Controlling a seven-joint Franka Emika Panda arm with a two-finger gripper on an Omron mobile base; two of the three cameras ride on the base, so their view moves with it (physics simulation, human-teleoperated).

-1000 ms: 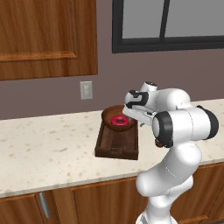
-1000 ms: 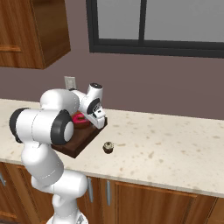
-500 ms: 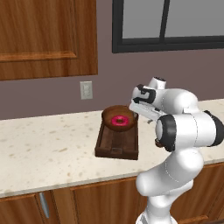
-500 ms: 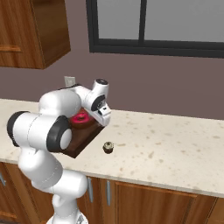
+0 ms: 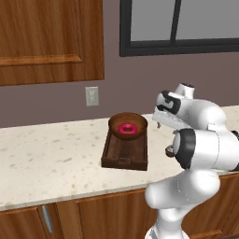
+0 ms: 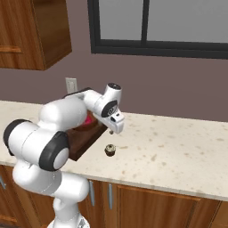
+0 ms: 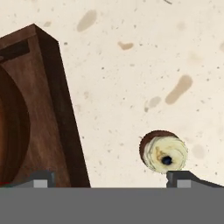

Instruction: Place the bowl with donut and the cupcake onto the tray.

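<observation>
- bowl [image 5: 128,125] with the donut [image 5: 126,129] sits on the far end of the tray [image 5: 125,152]
- cupcake [image 6: 110,150] on the counter [image 6: 178,151] just beside the tray — not on it
- gripper [image 6: 117,129] hangs above it, fingers spread wide, empty

From where I stand, the cupcake [image 6: 110,150] sits alone on bare counter [image 6: 178,156], with open stone on every side except toward the tray [image 6: 84,141], whose raised rim lies near it. The gripper [image 6: 116,129] hangs above that gap, nothing between it and the cupcake. The bowl [image 5: 128,125] fills the tray's far end.
</observation>
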